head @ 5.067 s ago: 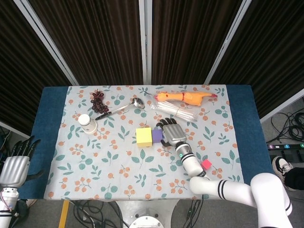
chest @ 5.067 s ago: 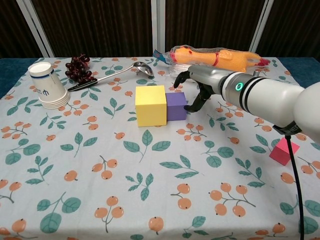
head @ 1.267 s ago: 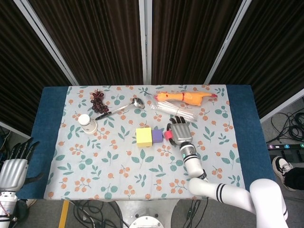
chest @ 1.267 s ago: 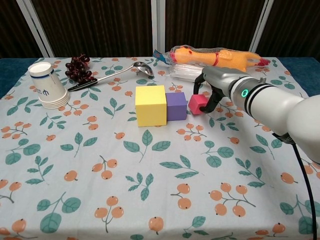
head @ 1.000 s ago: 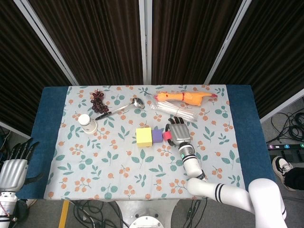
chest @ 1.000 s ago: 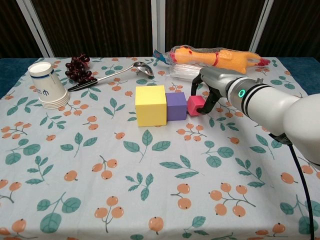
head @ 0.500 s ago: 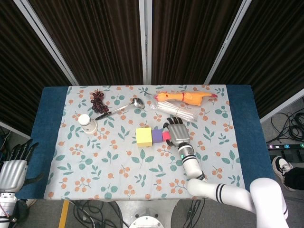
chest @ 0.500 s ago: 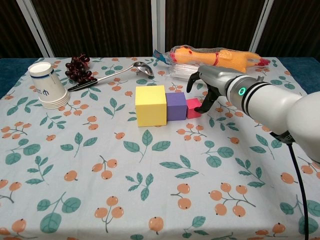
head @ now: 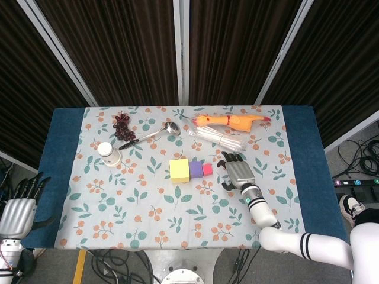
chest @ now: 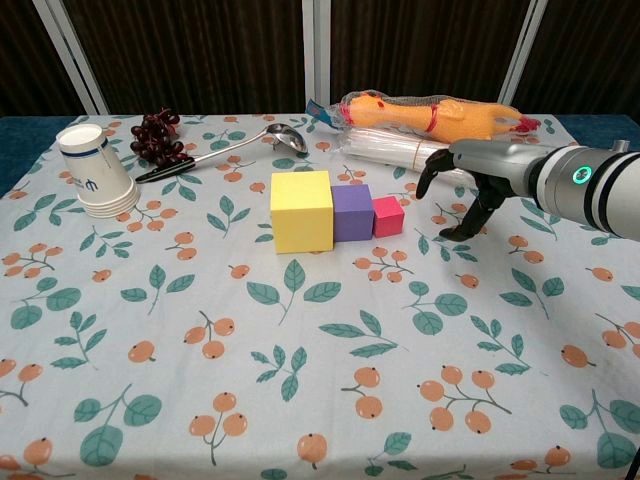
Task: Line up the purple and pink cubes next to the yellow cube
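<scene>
Head view: the yellow cube [head: 179, 170], purple cube [head: 196, 170] and pink cube [head: 207, 170] are sitting in a touching row on the cloth [head: 148, 213]. The right hand [head: 238, 173] is hovering just right of the pink cube, apart from it, fingers spread and holding nothing. The left hand [head: 18, 207] is hanging open off the table (idle).

Chest view: the right hand [chest: 470, 195] is standing clear of the pink cube [chest: 387, 216]. Risk: a trailing finger sweeping left could be nudging the row askew.
</scene>
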